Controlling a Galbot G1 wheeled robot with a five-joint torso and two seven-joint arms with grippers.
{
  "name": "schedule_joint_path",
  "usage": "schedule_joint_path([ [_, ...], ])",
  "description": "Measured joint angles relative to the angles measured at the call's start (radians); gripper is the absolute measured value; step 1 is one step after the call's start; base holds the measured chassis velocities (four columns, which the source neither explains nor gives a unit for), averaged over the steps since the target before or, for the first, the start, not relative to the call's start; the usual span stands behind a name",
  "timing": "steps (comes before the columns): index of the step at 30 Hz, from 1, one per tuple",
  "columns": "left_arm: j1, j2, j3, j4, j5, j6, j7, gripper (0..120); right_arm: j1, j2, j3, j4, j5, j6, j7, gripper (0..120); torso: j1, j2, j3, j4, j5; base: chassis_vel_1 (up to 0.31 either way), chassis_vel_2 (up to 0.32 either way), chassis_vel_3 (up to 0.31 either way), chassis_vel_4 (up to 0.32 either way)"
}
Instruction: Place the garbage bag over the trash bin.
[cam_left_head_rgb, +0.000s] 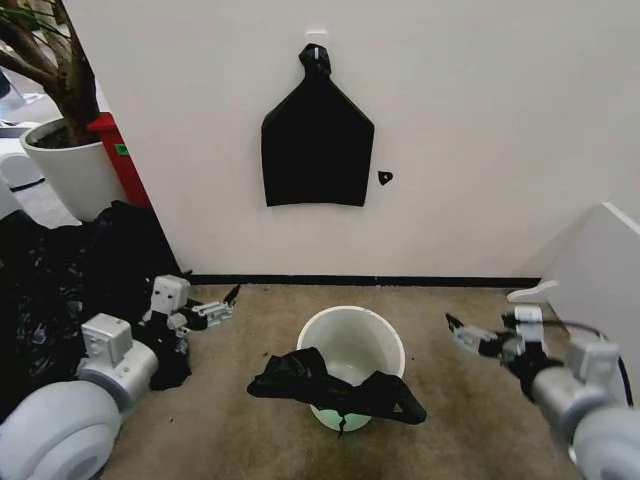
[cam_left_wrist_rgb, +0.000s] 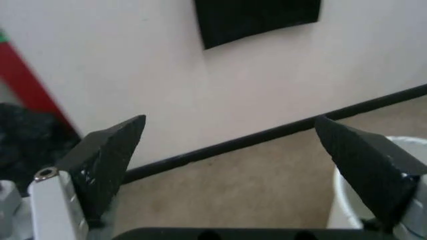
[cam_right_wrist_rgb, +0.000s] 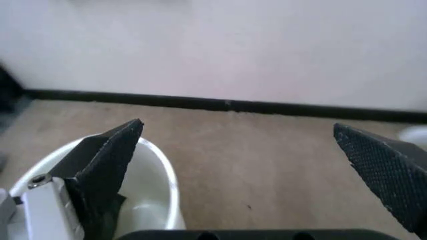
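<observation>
My left gripper (cam_left_head_rgb: 232, 296) and right gripper (cam_left_head_rgb: 452, 325) hang spread and empty either side of the white bin (cam_left_head_rgb: 352, 345), the black bag (cam_left_head_rgb: 335, 385) draped over its near rim.

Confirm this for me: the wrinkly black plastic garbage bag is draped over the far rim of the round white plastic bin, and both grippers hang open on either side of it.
One detail is wrong. The head view shows the wrinkly black plastic garbage bag draped over the near rim of the round white plastic bin, the side towards the robot, not the far rim. The rest holds: the left gripper and right gripper hang either side, jaws open.
</observation>
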Motion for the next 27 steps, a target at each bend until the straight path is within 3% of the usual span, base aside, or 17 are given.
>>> schedule_joint_path([
  [5,0.084,-0.031,-0.103,-0.003,0.016,0.028,-0.007,100,0.220,-0.102,-0.126,-0.178,0.148,-0.003,-0.080,100,0.000,0.000,0.000,-0.0006,0.0001,0.000,0.000,0.000,0.000],
  [8,0.103,-0.041,-0.127,-0.001,0.021,0.033,-0.007,100,0.287,-0.128,-0.183,-0.239,0.147,-0.003,-0.143,100,0.000,0.000,0.000,-0.0007,0.0002,0.000,0.000,0.000,0.000],
  [11,0.120,-0.058,-0.151,0.001,0.027,0.043,-0.007,100,0.397,-0.155,-0.310,-0.329,0.128,-0.003,-0.251,100,0.000,0.000,0.000,-0.0008,-0.0001,0.000,0.000,0.000,0.000],
  [15,0.142,-0.079,-0.167,0.003,0.035,0.061,-0.008,100,0.544,-0.155,-0.518,-0.418,0.086,-0.003,-0.325,100,0.000,0.000,0.000,-0.0010,0.0002,0.000,0.000,0.000,0.000],
  [16,0.142,-0.079,-0.167,0.003,0.035,0.061,-0.008,100,0.544,-0.155,-0.518,-0.418,0.086,-0.003,-0.325,100,0.000,0.000,0.000,-0.0010,0.0002,0.000,0.000,0.000,0.000],
  [20,0.167,-0.099,-0.183,0.005,0.047,0.067,-0.007,100,0.705,-0.137,-0.706,-0.495,0.089,-0.002,-0.332,100,0.000,0.000,0.000,-0.0005,0.0000,0.000,0.000,0.000,0.000],
  [27,0.199,-0.134,-0.197,0.006,0.066,0.061,0.005,100,0.869,-0.118,-0.953,-0.624,0.218,-0.002,-0.279,100,0.000,0.000,0.000,-0.0008,-0.0002,0.000,0.000,0.000,0.000],
])
